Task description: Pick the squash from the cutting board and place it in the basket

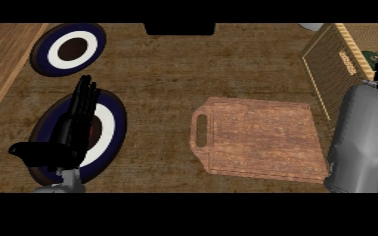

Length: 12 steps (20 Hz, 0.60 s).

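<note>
Centrally, rectangular wooden cutting board (262,140) (slotted handle), woven basket (341,65) beyond

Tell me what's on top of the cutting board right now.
The cutting board shows bare wood, no squash. The right forearm at most touches its near right corner, so the right edge is in view.

Two round navy-and-white plates, one (68,49) by the tabletop's far left corner and one (111,125) at its left edge; one brown wooden cutting board (262,140); one woven wicker basket (334,62).
</note>
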Each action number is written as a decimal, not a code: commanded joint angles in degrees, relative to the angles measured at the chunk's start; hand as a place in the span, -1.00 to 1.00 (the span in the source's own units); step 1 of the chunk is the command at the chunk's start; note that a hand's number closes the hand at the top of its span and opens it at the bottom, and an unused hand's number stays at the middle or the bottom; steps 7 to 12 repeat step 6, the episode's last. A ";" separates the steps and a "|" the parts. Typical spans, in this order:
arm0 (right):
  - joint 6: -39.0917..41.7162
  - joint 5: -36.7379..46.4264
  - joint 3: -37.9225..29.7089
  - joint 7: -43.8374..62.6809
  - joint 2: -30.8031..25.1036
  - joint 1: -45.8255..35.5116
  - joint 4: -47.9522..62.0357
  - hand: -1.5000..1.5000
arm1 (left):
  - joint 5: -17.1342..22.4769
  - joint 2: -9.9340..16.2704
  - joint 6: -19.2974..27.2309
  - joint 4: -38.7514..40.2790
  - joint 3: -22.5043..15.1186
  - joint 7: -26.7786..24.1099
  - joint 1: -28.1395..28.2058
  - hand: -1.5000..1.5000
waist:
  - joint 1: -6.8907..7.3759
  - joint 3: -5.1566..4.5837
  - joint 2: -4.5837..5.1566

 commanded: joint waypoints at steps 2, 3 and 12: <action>6.35 -2.54 9.18 9.88 1.52 2.64 -7.89 -1.00 | 1.57 0.65 -1.46 1.90 1.46 -1.63 0.79 0.00 | 0.45 -0.01 -0.22; 4.17 -6.35 11.14 8.28 1.54 4.40 -9.87 -1.00 | 0.38 0.54 -0.86 -0.81 0.01 0.23 0.87 0.00 | 0.25 0.05 -0.50; 7.72 -9.20 18.77 8.44 1.57 6.29 -14.43 -1.00 | 1.36 1.40 -1.39 1.94 1.78 0.54 -2.08 0.00 | -0.01 0.03 -0.24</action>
